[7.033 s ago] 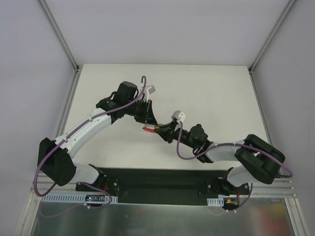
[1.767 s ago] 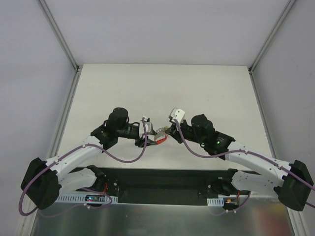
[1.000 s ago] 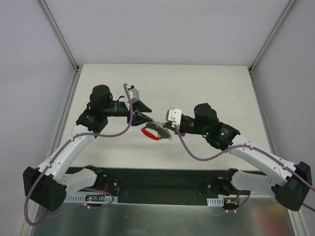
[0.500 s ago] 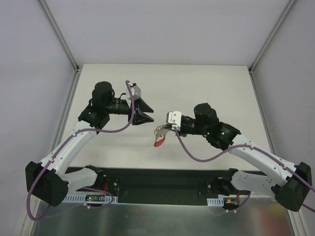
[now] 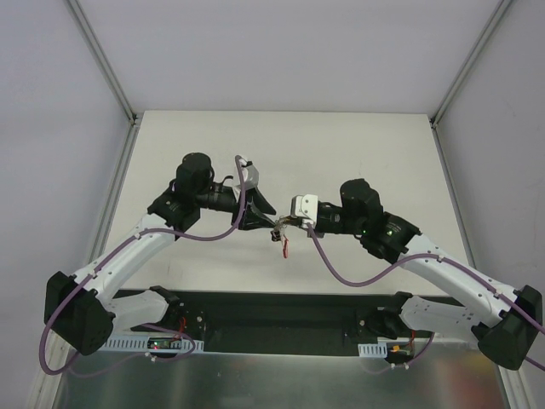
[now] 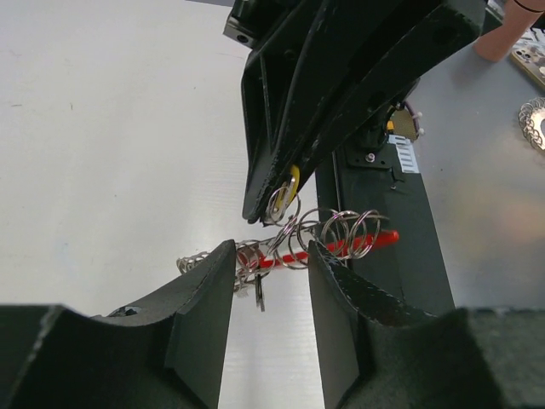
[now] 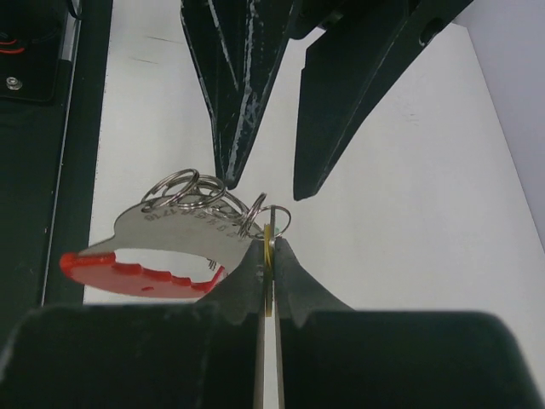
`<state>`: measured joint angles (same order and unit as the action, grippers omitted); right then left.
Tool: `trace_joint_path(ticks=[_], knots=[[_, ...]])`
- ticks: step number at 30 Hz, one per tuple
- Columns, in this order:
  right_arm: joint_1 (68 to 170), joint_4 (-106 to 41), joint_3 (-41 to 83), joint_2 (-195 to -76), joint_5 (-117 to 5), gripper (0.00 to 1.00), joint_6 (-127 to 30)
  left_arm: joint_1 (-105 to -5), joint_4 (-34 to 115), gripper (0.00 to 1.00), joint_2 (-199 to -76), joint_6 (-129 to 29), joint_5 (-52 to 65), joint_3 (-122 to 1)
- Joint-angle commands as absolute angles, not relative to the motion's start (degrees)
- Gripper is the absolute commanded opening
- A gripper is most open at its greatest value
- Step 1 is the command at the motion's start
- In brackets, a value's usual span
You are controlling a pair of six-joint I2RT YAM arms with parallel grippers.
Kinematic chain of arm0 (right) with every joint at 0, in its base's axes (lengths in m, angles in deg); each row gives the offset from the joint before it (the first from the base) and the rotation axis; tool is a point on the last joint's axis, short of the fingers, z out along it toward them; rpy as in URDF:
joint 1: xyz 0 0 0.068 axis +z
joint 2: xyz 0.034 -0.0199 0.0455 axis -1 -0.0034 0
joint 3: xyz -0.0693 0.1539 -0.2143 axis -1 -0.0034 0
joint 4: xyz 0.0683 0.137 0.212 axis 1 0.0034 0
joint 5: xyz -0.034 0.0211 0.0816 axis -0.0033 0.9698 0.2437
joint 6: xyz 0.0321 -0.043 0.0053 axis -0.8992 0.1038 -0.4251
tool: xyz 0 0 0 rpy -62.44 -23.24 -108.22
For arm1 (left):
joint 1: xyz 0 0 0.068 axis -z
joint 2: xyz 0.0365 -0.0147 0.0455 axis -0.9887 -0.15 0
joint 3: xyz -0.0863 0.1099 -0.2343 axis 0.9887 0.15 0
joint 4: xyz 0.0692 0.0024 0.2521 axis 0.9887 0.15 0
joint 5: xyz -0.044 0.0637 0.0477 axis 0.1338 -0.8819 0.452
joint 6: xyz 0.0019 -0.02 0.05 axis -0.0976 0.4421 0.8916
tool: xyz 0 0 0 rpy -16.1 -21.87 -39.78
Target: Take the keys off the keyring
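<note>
My right gripper [image 7: 267, 245] is shut on a yellow-headed key [image 7: 268, 256], held edge-on in the air over the white table [image 5: 366, 153]. From that key hang several linked silvery keyring rings [image 7: 200, 192] and a silver tag with a red plastic part [image 7: 128, 264]. In the top view the bunch [image 5: 283, 242] dangles between the two grippers. My left gripper [image 6: 271, 256] is open, its fingertips on either side of the rings [image 6: 294, 243] with a gap showing. In the right wrist view the left gripper [image 7: 264, 183] points down at the rings. Green keys are not visible.
The black base rail [image 5: 281, 311] runs along the near table edge below the bunch. Grey walls with metal corner posts [image 5: 106, 64] close in the table at the back and sides.
My left gripper has moved up and opened partway. The red-tipped tag now hangs lower. The right gripper has stayed shut and moved up.
</note>
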<state>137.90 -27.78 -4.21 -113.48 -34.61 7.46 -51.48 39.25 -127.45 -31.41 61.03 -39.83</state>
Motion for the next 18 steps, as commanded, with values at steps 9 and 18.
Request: trace_joint_path(ticks=[9,18], knots=[[137.62,-32.82,-0.99,-112.82,-31.39,0.01,6.61,-47.36,36.56,0.35,-127.0,-28.47,58.65,-37.81],[137.62,-34.57,-1.25,-112.99,-31.66,0.01,5.64,-47.36,36.65,0.29,-127.61,-28.47,57.95,-38.16]])
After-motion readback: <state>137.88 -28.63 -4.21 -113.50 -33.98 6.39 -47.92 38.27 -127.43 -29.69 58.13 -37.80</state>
